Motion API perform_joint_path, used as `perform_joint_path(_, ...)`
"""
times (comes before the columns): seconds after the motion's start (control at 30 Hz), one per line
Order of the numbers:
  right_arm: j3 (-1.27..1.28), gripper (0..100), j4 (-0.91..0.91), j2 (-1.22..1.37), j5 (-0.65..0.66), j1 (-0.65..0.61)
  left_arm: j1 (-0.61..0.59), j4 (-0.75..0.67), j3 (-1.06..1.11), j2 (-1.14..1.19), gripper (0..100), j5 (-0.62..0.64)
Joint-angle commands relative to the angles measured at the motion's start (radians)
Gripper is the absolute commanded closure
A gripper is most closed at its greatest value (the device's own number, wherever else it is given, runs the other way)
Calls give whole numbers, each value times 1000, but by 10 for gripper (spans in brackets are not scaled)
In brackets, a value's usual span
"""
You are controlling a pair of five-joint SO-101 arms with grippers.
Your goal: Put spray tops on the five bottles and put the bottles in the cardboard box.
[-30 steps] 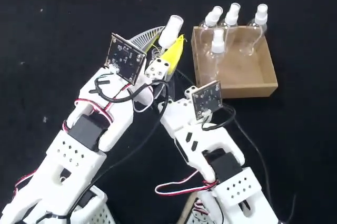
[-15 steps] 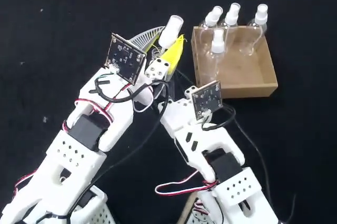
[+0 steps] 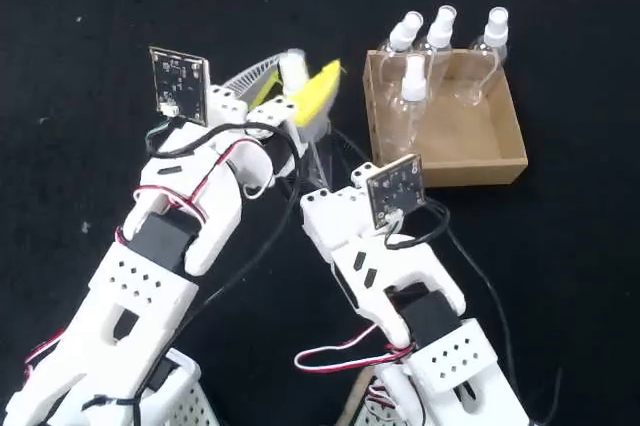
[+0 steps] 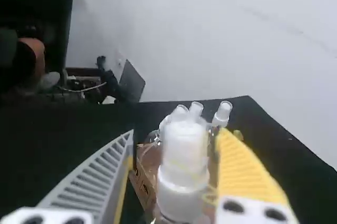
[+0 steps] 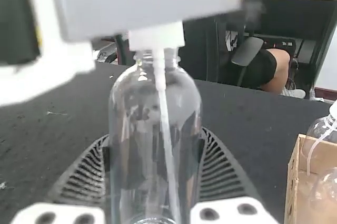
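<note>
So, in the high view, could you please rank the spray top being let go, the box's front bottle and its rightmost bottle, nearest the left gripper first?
1. Spray top, between the left gripper's opening jaws.
2. Front bottle, left in the box.
3. Rightmost bottle, far right corner.

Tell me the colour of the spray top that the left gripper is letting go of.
White. The spray top shows best in the left wrist view.

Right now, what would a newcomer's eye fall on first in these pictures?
The clear bottle, upright in the right tool mid-table, with the left tool letting go of a white spray top on its neck. Next, the cardboard box to the right, with four capped bottles inside.
</note>
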Motion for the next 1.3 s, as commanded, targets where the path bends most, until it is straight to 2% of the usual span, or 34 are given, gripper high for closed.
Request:
perform_joint_path(0.0, -12, 987, -29, -24, 3, -2, -15, -25, -8, -26, 680, 34)
perform_joint_path(0.17, -12, 987, -29, -24, 3, -2, -8, -25, -5, -146, 609, 48)
perform_joint_path(0.33, -10, 987, -29, -24, 3, -2, -59, -14, -36, -247, 634, 46)
perform_joint_path(0.5, -10, 987, -26, -24, 3, 5, -136, 115, -116, -301, 658, 46)
perform_joint_path(0.57, -16, 987, -23, -42, 3, 44, -189, 175, -120, -330, 657, 46)
perform_joint_path(0.67, -15, 987, -2, -134, 2, 152, -295, 259, -70, -394, 657, 46)
perform_joint_path(0.77, -19, 987, 55, -252, 2, 287, -403, 275, 61, -463, 657, 44)
perform_joint_path(0.93, -77, 985, 117, -328, 3, 560, -444, 273, 332, -597, 657, 44)
perform_joint_path(1.07, -274, 984, 247, -211, 51, 779, -441, 265, 501, -724, 657, 46)
perform_joint_path(1.17, -455, 984, 298, -21, 143, 893, -441, 170, 657, -819, 657, 46)
perform_joint_path(1.27, -605, 986, 322, 213, 172, 997, -441, 57, 843, -922, 657, 46)
